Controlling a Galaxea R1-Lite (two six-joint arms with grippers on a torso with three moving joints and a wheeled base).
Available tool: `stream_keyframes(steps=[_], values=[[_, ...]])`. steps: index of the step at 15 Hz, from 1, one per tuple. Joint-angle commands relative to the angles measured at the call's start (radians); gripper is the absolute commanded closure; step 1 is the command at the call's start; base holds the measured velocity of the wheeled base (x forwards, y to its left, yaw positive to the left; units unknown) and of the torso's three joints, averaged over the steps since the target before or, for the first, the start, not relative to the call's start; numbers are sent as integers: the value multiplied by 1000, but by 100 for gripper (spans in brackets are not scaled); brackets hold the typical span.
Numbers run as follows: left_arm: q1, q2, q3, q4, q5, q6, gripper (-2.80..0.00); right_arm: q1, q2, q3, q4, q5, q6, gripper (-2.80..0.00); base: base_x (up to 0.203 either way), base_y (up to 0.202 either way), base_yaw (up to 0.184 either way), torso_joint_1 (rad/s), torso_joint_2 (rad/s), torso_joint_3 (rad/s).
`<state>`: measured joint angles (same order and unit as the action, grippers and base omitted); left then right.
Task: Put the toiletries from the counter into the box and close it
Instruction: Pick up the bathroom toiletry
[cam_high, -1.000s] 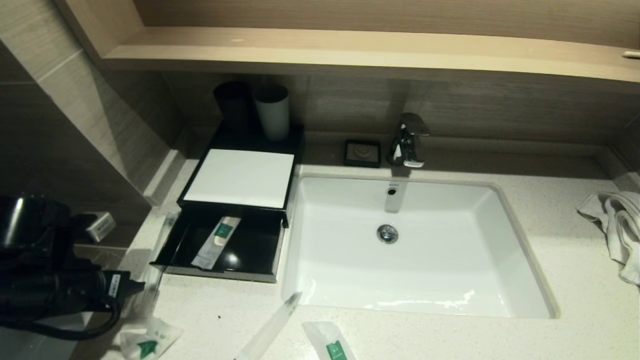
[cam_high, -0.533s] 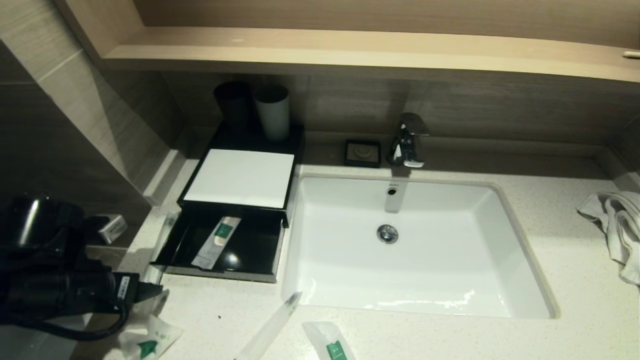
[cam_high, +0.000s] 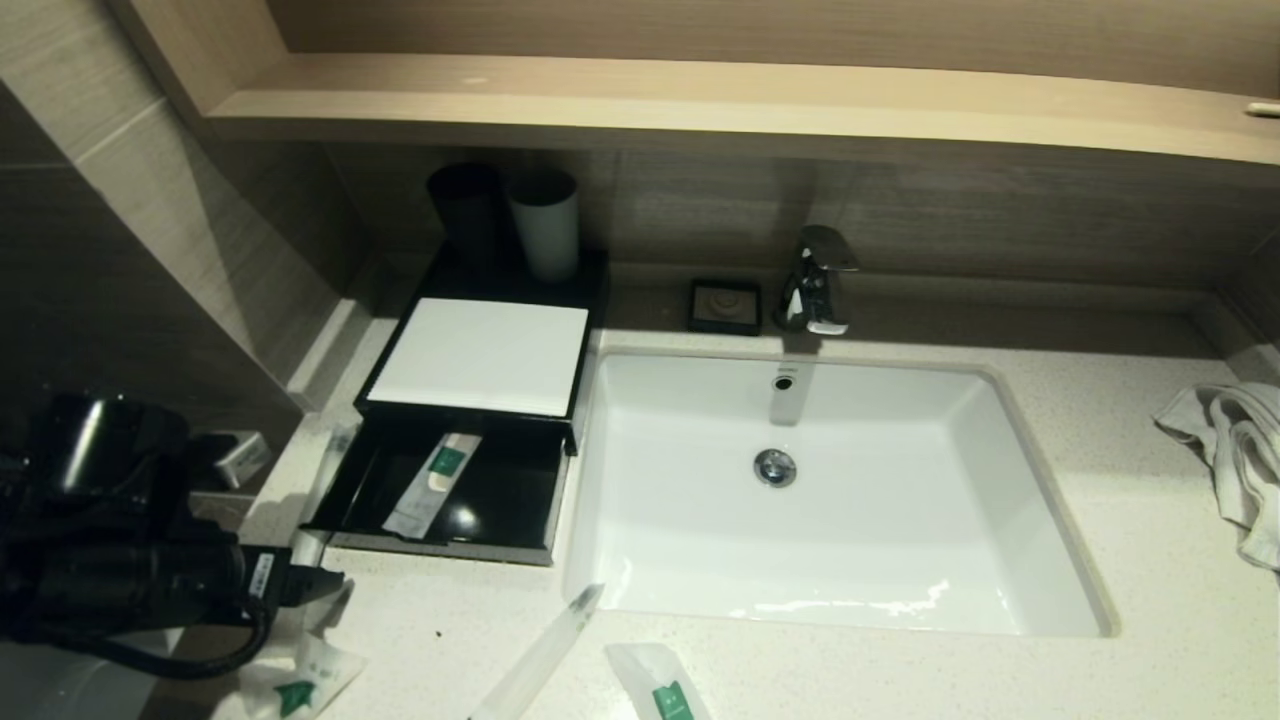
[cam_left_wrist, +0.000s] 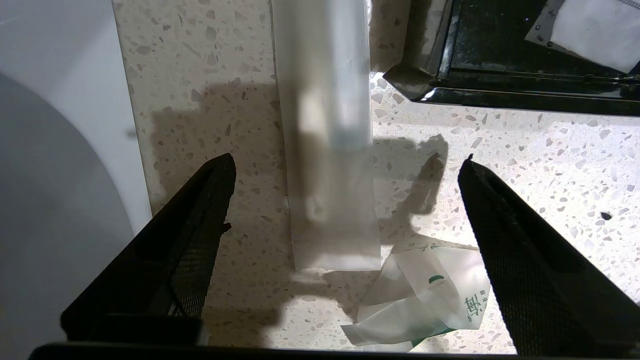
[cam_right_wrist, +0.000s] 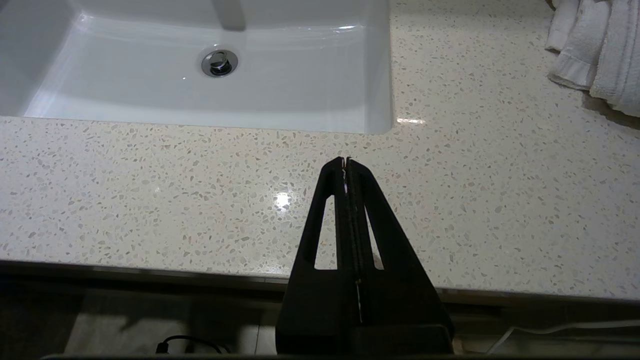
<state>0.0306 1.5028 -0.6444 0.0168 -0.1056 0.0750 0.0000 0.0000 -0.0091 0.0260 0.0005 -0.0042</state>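
The black box (cam_high: 480, 355) with a white top panel stands left of the sink, its front drawer (cam_high: 345, 490) pulled out with one green-labelled sachet (cam_high: 432, 485) inside. My left gripper (cam_high: 322, 585) (cam_left_wrist: 347, 159) hovers open over the counter's (cam_high: 1150, 570) front left corner. Between its fingers lies the end of a long clear-wrapped stick (cam_left_wrist: 327, 150) (cam_high: 330, 465) that runs along the drawer's left side. A crumpled green-labelled sachet (cam_left_wrist: 430, 295) (cam_high: 295, 685) lies just beside it. Another long stick (cam_high: 540, 655) and a sachet (cam_high: 665, 690) lie at the front edge. My right gripper (cam_right_wrist: 346, 160) is shut and empty.
The white sink basin (cam_high: 830, 500) fills the middle, with the faucet (cam_high: 815, 280) and a small black soap dish (cam_high: 725, 305) behind it. A black cup (cam_high: 465, 210) and a white cup (cam_high: 545, 225) stand on the back of the box's top. A white towel (cam_high: 1230, 450) lies at the right.
My left gripper has moved right and forward over the counter's left corner and has opened wide. Nothing else has moved.
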Motion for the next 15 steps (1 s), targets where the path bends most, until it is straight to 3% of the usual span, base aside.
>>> stream_keyframes(steps=[1, 15], values=[[0, 12, 0, 0, 0, 0, -280, 0, 0, 0, 0, 1, 0, 0, 0, 0, 0, 0, 0, 0], [-1, 40, 0, 0, 0, 0, -280, 0, 0, 0, 0, 0, 0, 0, 0, 0, 0, 0, 0, 0]])
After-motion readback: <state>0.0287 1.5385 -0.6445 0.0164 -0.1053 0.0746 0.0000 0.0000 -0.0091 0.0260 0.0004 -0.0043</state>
